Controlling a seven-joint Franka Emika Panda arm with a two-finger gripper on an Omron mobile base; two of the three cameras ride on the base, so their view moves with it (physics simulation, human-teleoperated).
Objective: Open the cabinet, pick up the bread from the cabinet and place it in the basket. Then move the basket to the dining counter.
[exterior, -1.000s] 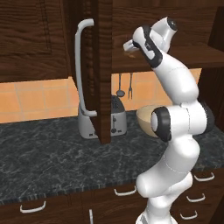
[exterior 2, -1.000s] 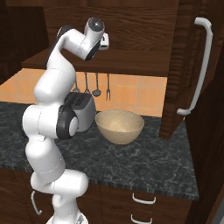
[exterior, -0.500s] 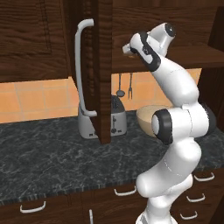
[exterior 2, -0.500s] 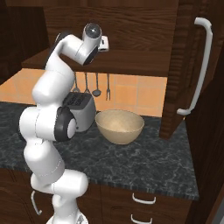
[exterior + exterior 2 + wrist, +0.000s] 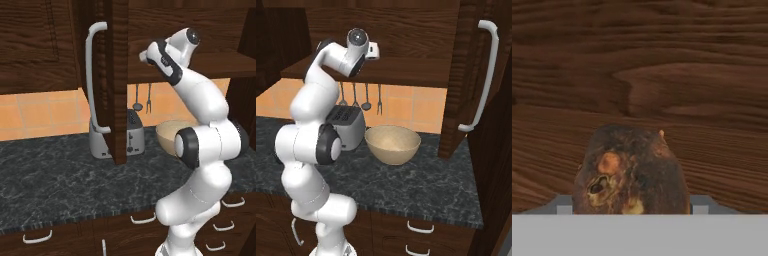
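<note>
Resting on wood-grain cabinet (image 5: 662, 60) floor, bread (image 5: 632, 170) (crusty)

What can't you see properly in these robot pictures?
- Bread: in the hand view its underside is cut off at the bottom; whether the pincer fingertips touch it cannot be told.
- Basket: in the left base view the arm covers its right part.
- Toaster: cabinet door hides its middle.

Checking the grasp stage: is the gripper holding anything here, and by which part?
Cannot be told. In the hand view the bread sits between the fingertips on the cabinet shelf, one tip at each side, but a closed grip isn't visible.
</note>
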